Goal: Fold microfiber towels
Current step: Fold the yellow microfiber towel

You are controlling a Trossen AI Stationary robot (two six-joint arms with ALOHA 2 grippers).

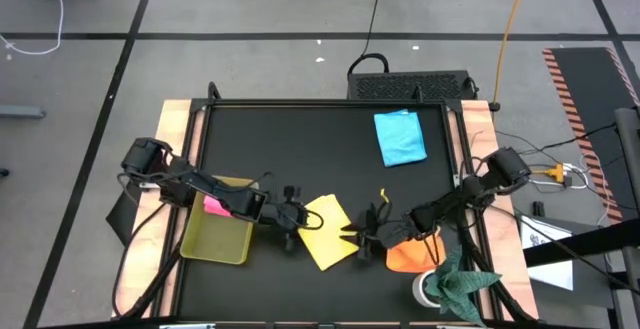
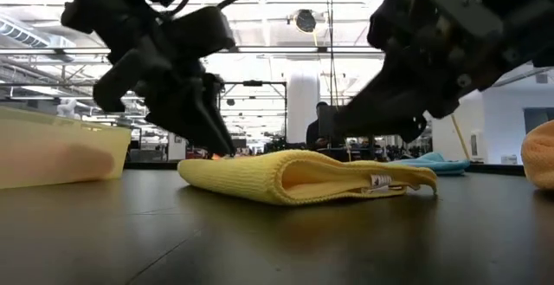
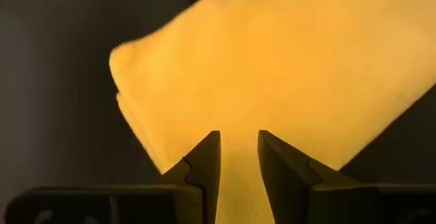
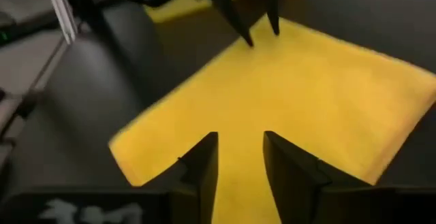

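Observation:
A yellow towel (image 1: 328,231) lies folded double on the black table, its open edges and small tag (image 2: 379,181) toward the right. My left gripper (image 3: 238,139) stands open just over the towel's left end (image 2: 195,171), clear of it. My right gripper (image 4: 240,139) stands open over the towel's right part, fingers slanting down and apart from the cloth. A pink towel (image 1: 215,206) lies in the tray under my left arm. An orange towel (image 1: 410,256) lies bunched at the right. A light blue towel (image 1: 400,137) lies flat at the far right.
A translucent yellow-green tray (image 1: 215,237) stands at the near left. A green-leaved plant in a white pot sits at the near right corner. Bare black table (image 1: 290,149) stretches across the far half.

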